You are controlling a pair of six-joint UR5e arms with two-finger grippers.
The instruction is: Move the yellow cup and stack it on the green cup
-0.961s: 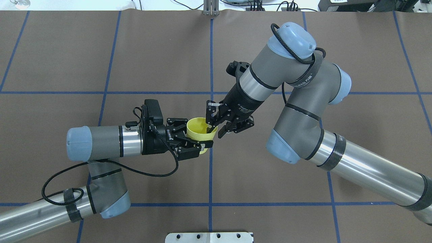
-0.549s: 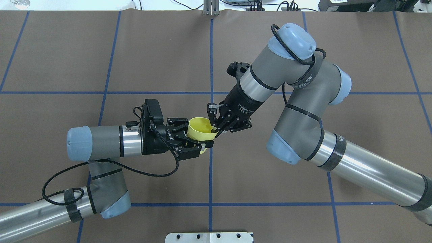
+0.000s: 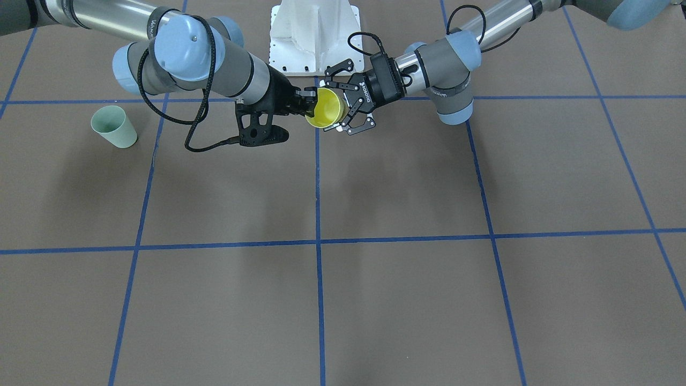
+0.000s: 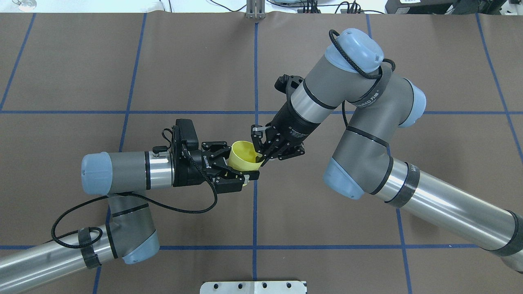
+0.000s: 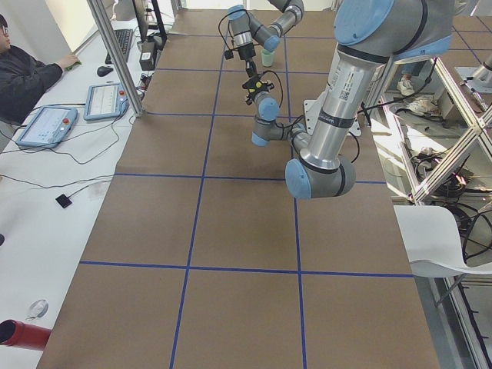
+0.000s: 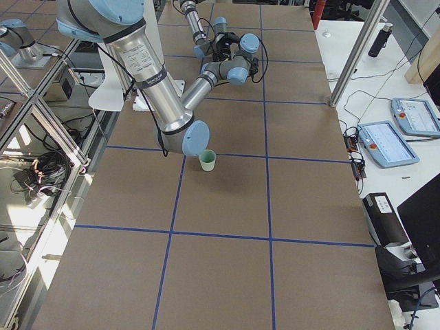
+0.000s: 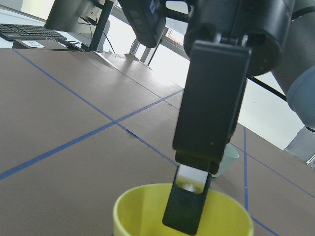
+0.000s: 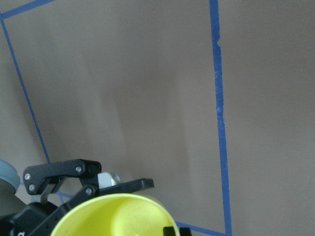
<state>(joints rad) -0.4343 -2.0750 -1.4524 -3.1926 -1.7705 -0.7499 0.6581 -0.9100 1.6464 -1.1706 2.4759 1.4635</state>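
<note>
The yellow cup [image 4: 241,157] hangs above the table near its centre line, mouth tilted up, held from both sides. My left gripper [image 4: 245,161] comes in from the side, its fingers against the cup's wall. My right gripper [image 4: 260,155] is shut on the rim, one finger inside the cup and one outside. In the front view the cup [image 3: 327,107] sits between the right gripper [image 3: 310,106] and the left gripper [image 3: 329,106]. The green cup [image 3: 113,126] stands upright and alone on the table on my right side. My right arm hides it in the overhead view.
The white robot base plate [image 3: 316,32] lies at the table's near edge. Blue tape lines [image 4: 255,212] divide the brown table. A person [image 5: 31,77] sits at a desk with tablets beyond the far edge. A metal post [image 4: 255,10] stands at the far edge.
One second ago my right gripper was open with one finger inside the yellow cup; it has since shut on the rim. The cup and left gripper have barely moved.
</note>
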